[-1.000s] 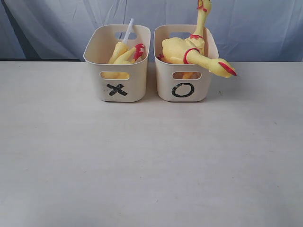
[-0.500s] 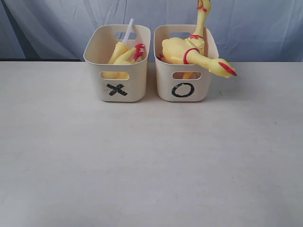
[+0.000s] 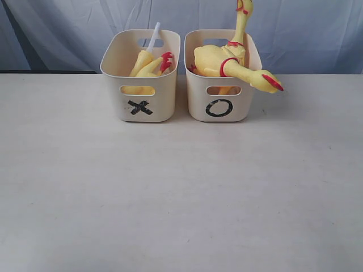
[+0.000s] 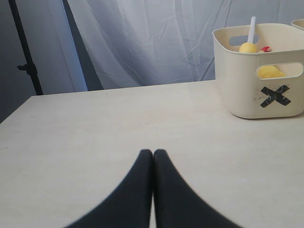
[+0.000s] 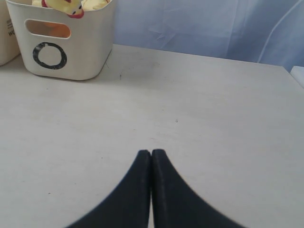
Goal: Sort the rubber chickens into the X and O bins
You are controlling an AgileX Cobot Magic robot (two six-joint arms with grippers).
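Two bins, chickens inside, unchanged since earlier.

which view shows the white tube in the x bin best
The exterior view: it looks down into the X bin, so the white tube shows slanting up from the yellow pieces. The left wrist view shows it side-on above the rim. The right wrist view misses it.
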